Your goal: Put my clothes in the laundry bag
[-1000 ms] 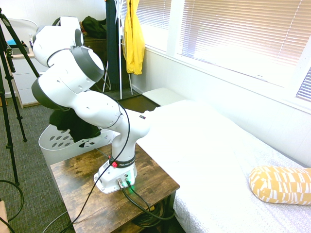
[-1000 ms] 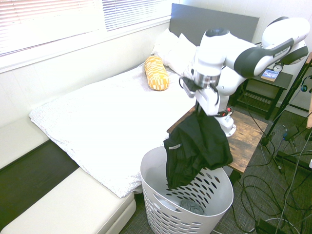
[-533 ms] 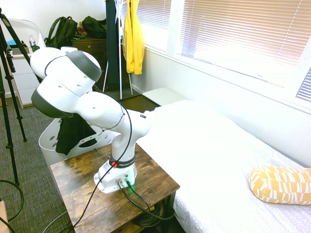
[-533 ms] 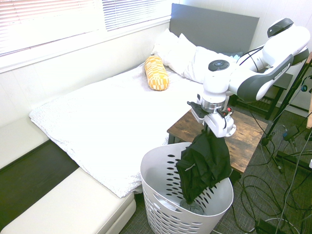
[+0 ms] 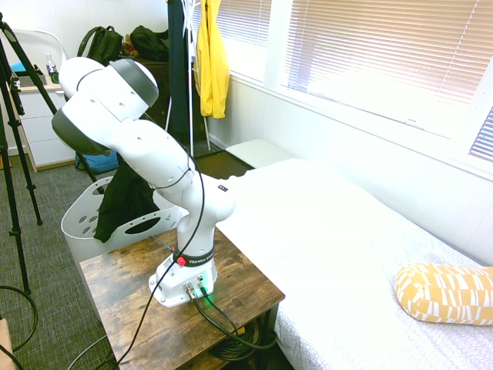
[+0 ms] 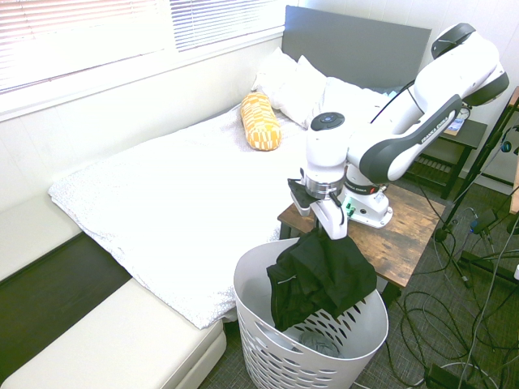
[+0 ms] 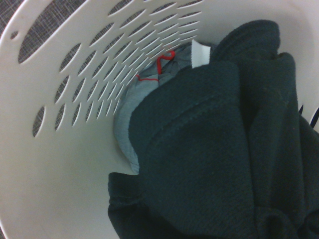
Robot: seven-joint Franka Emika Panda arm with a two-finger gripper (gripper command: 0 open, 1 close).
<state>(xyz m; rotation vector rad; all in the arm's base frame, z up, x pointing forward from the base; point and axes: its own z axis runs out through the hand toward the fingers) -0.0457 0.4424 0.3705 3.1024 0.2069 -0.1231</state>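
Observation:
The clothes (image 6: 318, 275), one black garment, hang from my gripper (image 6: 334, 233), which is shut on the top of the fabric. The lower half of the garment is inside the laundry bag (image 6: 268, 340), a white plastic basket with oval holes standing on the floor by the bed. From the other side the clothes (image 5: 123, 200) hang behind my arm, above the laundry bag (image 5: 81, 231). Close up, the clothes (image 7: 219, 144) fill most of the wrist view, with the laundry bag (image 7: 65, 99) wall beside them and a grey item (image 7: 132, 99) at the bottom.
A wooden side table (image 6: 409, 223) bearing my base stands right beside the basket. The bed (image 6: 195, 186) with a white cover and a yellow patterned pillow (image 6: 259, 120) lies alongside. A yellow jacket (image 5: 209, 62) hangs on a rack, backpacks (image 5: 127, 42) sit on a dresser.
My gripper has come down over the basket. The black garment, which hung higher, now dips deeper into the basket.

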